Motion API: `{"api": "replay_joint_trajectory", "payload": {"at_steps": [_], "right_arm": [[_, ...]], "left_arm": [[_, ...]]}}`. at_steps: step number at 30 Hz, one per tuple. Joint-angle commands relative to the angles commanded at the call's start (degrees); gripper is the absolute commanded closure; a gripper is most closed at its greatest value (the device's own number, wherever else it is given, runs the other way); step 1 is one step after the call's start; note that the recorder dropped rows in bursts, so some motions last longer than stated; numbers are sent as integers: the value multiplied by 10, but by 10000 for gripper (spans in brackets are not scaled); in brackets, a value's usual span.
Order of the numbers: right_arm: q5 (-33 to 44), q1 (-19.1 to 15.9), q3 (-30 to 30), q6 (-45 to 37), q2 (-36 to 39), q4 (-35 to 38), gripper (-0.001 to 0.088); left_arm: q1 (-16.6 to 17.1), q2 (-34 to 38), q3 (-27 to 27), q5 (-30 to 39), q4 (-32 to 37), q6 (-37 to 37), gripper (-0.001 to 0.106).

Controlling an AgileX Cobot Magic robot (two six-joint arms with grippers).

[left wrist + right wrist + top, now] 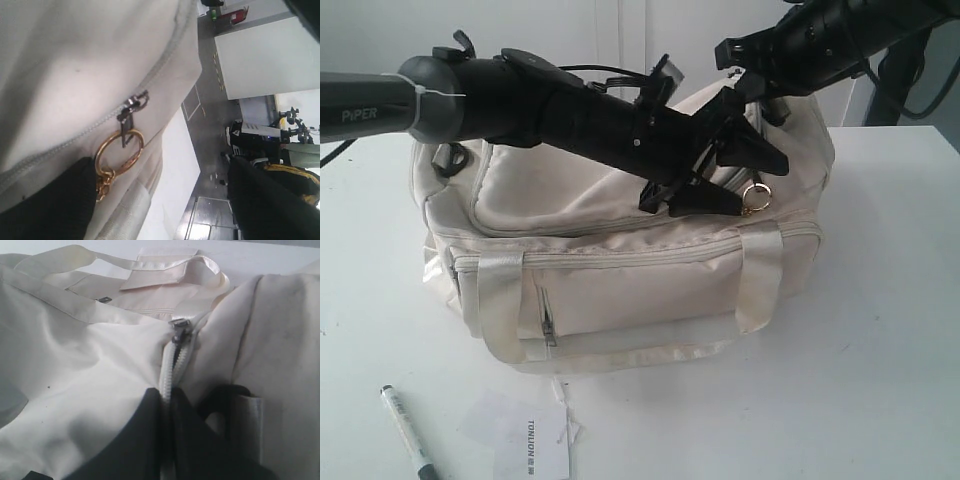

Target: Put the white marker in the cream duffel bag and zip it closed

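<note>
Plain cream duffel bag (620, 250) with glossier cream straps (500, 290), and a gold ring (119, 150) on its dark zipper pull (131, 107). Below it, the white marker (408, 432) has a black cap and dark print along the barrel. The paper tag (535, 450) is white with dark lettering. The table (880, 350) is white and the arms (570, 110) are black.

robotics lab: white tables (260, 60), other rigs (295, 122) (taped floor (210, 115)).

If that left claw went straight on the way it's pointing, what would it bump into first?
Probably the cream duffel bag. The open left gripper aims down at the bag's top, right beside the gold ring on the zipper pull. It might touch the ring first, as depth is unclear.
</note>
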Motion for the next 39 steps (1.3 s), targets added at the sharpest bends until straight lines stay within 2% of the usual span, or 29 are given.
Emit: {"api": "replay_joint_trajectory", "payload": {"at_steps": [5, 8, 13, 15, 16, 17, 18, 19, 26, 35, 39], "right_arm": [[-4, 0, 0, 0, 0, 0, 868], [-4, 0, 0, 0, 0, 0, 868], [-4, 0, 0, 0, 0, 0, 868], [-4, 0, 0, 0, 0, 0, 868], [-4, 0, 0, 0, 0, 0, 868], [-4, 0, 0, 0, 0, 0, 868], [-4, 0, 0, 0, 0, 0, 868], [-4, 0, 0, 0, 0, 0, 868], [-4, 0, 0, -3, 0, 0, 868], [-4, 0, 0, -4, 0, 0, 868], [-4, 0, 0, -4, 0, 0, 868]], "left_arm": [[-6, 0, 0, -24, 69, -26, 305], [-8, 14, 0, -14, 31, -41, 304], [-11, 33, 0, -5, 20, -32, 304], [-11, 33, 0, -5, 6, -32, 437], [-11, 33, 0, -13, 3, -32, 661], [-11, 33, 0, -20, 3, -32, 824], [-11, 33, 0, -23, 3, -32, 967], [-11, 33, 0, -28, 3, -28, 1051], [-11, -5, 0, -48, 15, -6, 1053], [-10, -55, 0, -42, 104, -14, 1053], [-10, -65, 0, -30, 180, -63, 1053]]}}
